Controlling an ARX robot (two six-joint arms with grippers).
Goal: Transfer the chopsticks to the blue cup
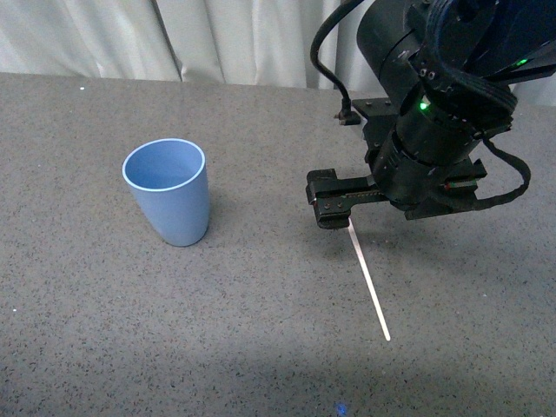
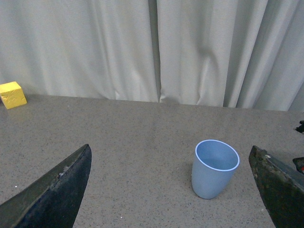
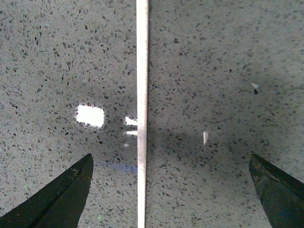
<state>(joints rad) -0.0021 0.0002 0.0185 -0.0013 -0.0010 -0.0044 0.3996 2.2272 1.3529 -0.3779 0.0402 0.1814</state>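
Note:
The blue cup point(image 1: 167, 193) stands upright and empty on the grey table, left of centre. The chopstick point(image 1: 369, 281) lies flat on the table to its right, running towards the front. My right gripper point(image 1: 347, 205) points down over the stick's far end, open. In the right wrist view the chopstick point(image 3: 142, 114) lies on the table between the spread fingers, nearer one finger point(image 3: 61, 199) than the other, touching neither. My left gripper point(image 2: 168, 199) is open and empty and does not show in the front view. It faces the cup point(image 2: 214, 168), which stands some way off.
A white curtain point(image 1: 174, 35) hangs behind the table's far edge. A small yellow block point(image 2: 12, 94) sits near that edge, seen only in the left wrist view. The grey speckled table point(image 1: 261, 347) stretches between the cup and the stick.

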